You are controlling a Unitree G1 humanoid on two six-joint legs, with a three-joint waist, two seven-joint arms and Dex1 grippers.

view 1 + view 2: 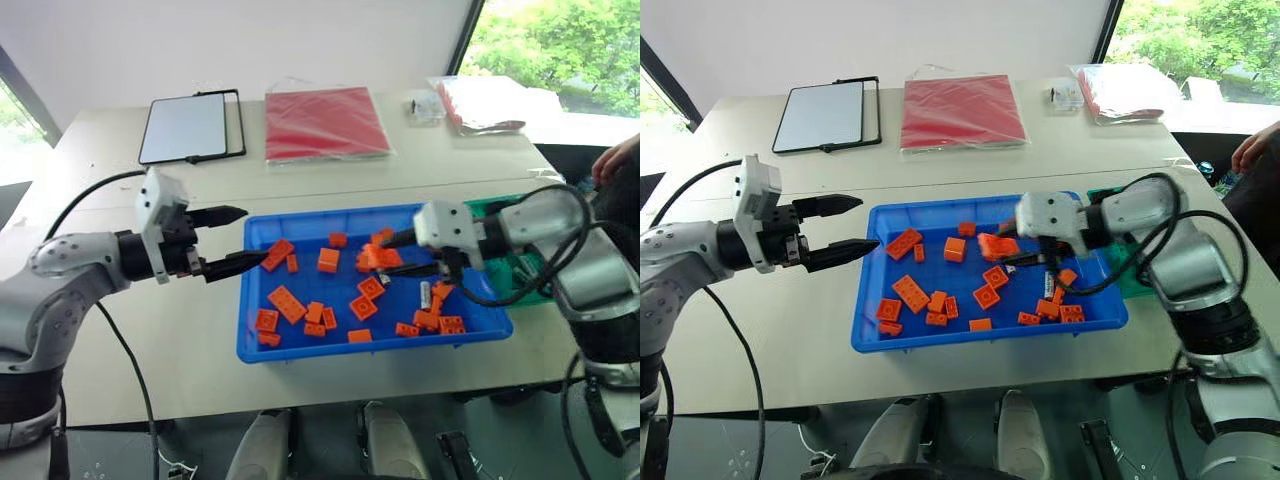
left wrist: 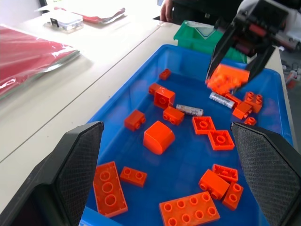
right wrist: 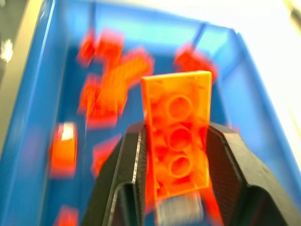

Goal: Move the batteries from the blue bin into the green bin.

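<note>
Orange brick [image 3: 178, 136] clamped in my right claw [image 1: 400, 252], wrongly. Left claw [image 1: 236, 240] wide at nine o'clock. Next: drop it, take a battery [image 2: 190, 110] from the blue bin [image 1: 300, 355].

Orange bricks [image 2: 158, 136] crowd the batteries [image 2: 189, 110] inside the blue bin [image 1: 250, 345].

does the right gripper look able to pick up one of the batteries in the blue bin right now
Probably not yet. The right gripper is shut on an orange brick, so its fingers are occupied. Two batteries lie exposed on the blue bin floor just below it; it would need to drop the brick first.
</note>
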